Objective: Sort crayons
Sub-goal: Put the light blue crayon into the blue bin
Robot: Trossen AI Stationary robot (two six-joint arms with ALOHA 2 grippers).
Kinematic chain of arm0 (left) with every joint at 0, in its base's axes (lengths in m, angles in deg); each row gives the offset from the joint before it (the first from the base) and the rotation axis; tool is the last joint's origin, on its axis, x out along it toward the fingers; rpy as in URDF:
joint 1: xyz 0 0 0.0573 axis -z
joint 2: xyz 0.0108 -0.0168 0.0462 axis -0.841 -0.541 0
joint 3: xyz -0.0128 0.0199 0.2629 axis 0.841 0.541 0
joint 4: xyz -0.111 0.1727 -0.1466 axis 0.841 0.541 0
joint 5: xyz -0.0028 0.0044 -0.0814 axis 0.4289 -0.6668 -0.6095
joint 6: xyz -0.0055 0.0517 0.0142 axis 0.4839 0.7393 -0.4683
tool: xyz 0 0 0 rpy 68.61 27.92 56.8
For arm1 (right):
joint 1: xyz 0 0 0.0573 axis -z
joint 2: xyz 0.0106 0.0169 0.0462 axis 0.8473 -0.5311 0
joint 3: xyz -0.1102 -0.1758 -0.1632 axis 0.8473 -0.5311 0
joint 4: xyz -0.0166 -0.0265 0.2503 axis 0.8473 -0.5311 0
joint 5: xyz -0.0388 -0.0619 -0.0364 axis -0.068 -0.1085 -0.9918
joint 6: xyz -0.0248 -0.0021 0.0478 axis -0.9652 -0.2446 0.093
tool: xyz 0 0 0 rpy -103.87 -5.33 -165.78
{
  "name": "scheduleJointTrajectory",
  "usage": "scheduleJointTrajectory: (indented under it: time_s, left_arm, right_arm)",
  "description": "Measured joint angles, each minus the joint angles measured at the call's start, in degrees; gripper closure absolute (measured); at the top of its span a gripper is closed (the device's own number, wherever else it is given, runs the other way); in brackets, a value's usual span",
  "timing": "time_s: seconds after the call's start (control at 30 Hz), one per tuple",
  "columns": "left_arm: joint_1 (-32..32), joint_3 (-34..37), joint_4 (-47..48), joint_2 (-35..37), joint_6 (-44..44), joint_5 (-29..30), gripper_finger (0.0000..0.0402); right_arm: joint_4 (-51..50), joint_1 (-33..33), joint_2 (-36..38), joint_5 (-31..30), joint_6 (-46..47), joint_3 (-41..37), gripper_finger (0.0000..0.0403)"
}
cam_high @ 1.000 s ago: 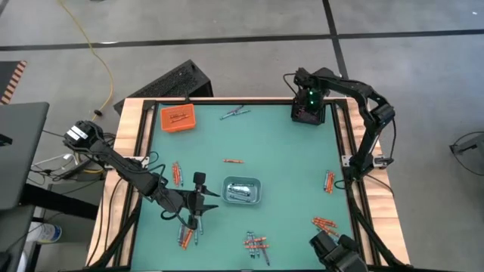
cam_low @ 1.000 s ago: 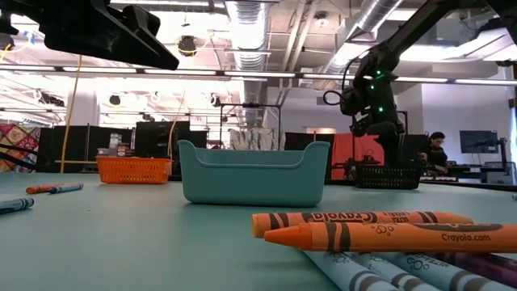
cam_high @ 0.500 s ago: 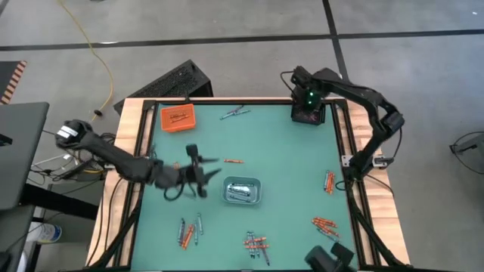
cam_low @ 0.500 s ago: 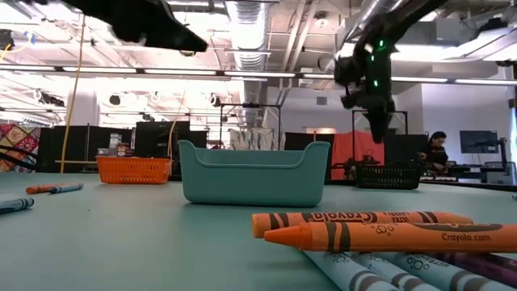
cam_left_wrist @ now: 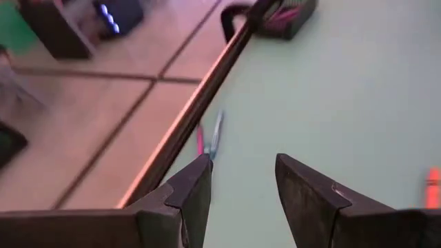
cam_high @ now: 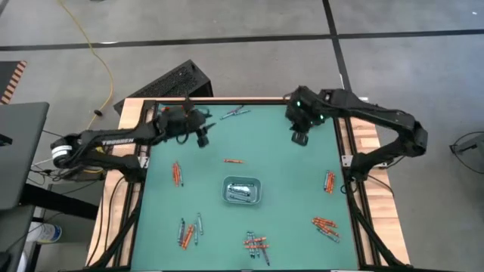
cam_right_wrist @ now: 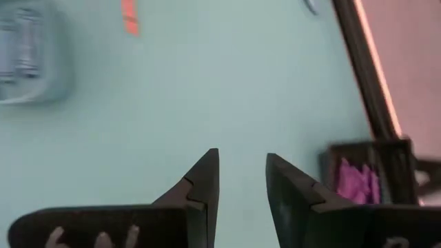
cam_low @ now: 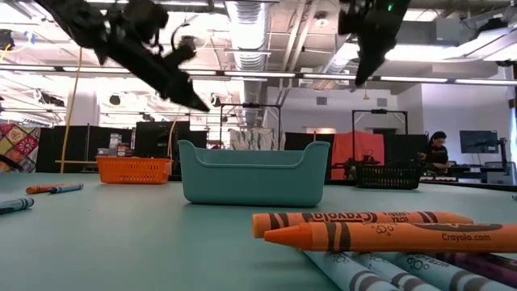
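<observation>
While your left hand (cam_high: pixel 201 137) and right hand (cam_high: pixel 299 138) hover spread and empty over the green desk (cam_high: pixel 280 166), thin scattered crayons (cam_high: pixel 257 244) await sorting.

Left wrist view: a pair of crayons (cam_left_wrist: pixel 209 136) beyond the open jaws is motion-blurred, colours roughly pink and pale blue; an orange crayon (cam_left_wrist: pixel 433 187) beside the jaws is cut by the frame edge. Right wrist view: the black tray (cam_right_wrist: pixel 375 180) beside the jaws is blurred, its purple-pink contents not separable into single sticks. Low view: foreground crayons (cam_low: pixel 380 234) run off the frame's edge.
</observation>
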Motion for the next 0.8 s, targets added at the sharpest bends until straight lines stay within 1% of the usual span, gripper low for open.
scheduleJointTrajectory:
  time_s: [0.07,0.13,0.23,0.33,0.5,0.63,0.8]
  left_arm:
    - [-4.28,-0.25,-0.09,-2.84,-0.48,-3.69,0.0251]
    - [-7.58,-2.06,1.69,-6.58,-0.52,-6.23,0.0251]
    - [-10.69,-6.73,6.94,-12.95,0.16,-8.03,0.0251]
    - [-11.68,-12.47,13.11,-19.59,1.74,-8.23,0.0251]
    - [-12.26,-22.38,19.67,-28.86,3.39,-8.85,0.0251]
    - [-12.28,-29.71,24.79,-33.96,5.29,-10.16,0.0251]
    - [-12.35,-35.26,28.82,-38.70,6.12,-9.82,0.0251]
  right_arm:
    - [0.81,-3.79,0.64,0.00,1.03,0.00,0.0289]
    - [2.12,-7.25,0.72,0.00,2.14,0.00,0.0289]
    - [3.01,-12.08,0.09,-0.02,3.77,0.00,0.0289]
    - [2.95,-16.56,-1.25,-0.05,6.04,0.00,0.0289]
    - [1.18,-23.12,-3.70,-0.58,9.24,0.00,0.0289]
    - [-0.94,-27.87,-5.76,-0.69,12.58,0.00,0.0289]
    - [-1.67,-33.12,-8.29,-1.08,14.59,0.00,0.0289]
